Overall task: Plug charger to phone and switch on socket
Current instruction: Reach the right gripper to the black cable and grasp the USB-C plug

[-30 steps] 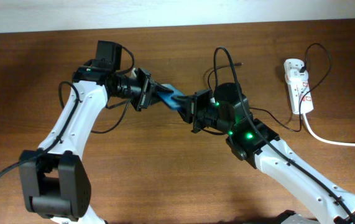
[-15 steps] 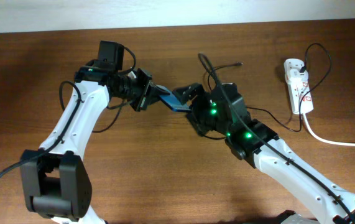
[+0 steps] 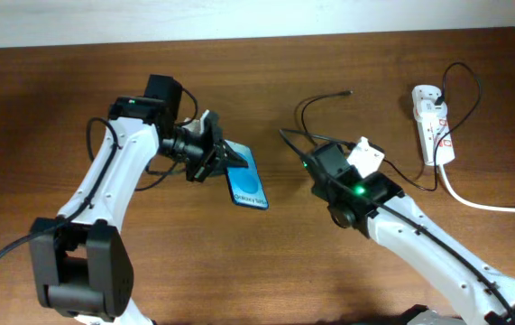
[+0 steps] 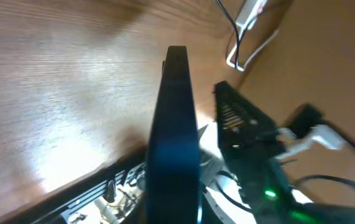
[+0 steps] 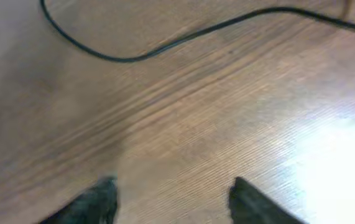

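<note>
Wooden table (image 3: 41, 108) beneath phone (image 3: 247, 187), charger (image 5: 122, 60), socket (image 3: 433, 125)

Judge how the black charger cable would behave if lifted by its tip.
Lying in loose curves, the charger cable would probably droop, not hold shape. It looks thin, so likely light. It seems to reach the socket, which may tug back.

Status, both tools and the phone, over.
Left tool shut on phone. Right tool open, empty. Charger on table, plugged into socket. Nothing blocking.
</note>
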Controlling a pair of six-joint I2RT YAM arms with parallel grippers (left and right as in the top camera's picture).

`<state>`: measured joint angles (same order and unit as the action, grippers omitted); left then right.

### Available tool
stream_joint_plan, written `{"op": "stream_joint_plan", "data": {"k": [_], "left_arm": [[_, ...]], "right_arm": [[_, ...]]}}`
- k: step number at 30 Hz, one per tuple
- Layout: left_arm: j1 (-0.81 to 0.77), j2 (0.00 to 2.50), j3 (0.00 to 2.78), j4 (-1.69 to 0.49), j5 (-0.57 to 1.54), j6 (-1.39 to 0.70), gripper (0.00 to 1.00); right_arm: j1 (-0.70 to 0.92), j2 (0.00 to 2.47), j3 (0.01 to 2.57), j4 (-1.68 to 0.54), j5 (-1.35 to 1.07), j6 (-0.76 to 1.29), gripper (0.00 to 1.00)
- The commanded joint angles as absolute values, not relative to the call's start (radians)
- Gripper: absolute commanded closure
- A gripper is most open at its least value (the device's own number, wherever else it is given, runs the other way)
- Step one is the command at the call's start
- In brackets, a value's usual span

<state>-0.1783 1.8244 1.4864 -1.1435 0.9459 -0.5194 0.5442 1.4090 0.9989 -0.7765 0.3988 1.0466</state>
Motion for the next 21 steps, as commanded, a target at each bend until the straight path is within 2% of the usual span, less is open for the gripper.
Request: {"op": "stream_joint_plan", "data": {"k": [1, 4, 6, 9, 15, 21], "left_arm": [[-0.183, 1.825, 1.486, -1.097, 0.957, -0.443, 1.00], [-0.183, 1.831, 1.486, -1.048, 0.957, -0.444, 1.00], [-0.183, 1.836, 1.486, -1.013, 0.957, -0.458, 1.00], [-0.183, 1.836, 1.486, -0.995, 0.936, -0.483, 1.00], [-0.183, 1.836, 1.486, -0.995, 0.920, -0.485, 0.99], [-0.183, 1.836, 1.486, -0.995, 0.915, -0.485, 0.95]], "right_arm": [[0.516, 1.398, 1.172, -0.789, 0.338, 1.000, 0.48], [0.380, 1.460, 1.316, -0.812, 0.192, 0.916, 0.47], [0.263, 1.579, 1.427, -0.842, 0.168, 0.885, 0.42], [0.183, 1.783, 1.579, -0.853, 0.041, 0.868, 0.36], [0.168, 2.204, 1.852, -0.760, 0.036, 0.872, 0.35], [0.155, 2.349, 1.865, -0.534, 0.038, 0.925, 0.36]]}}
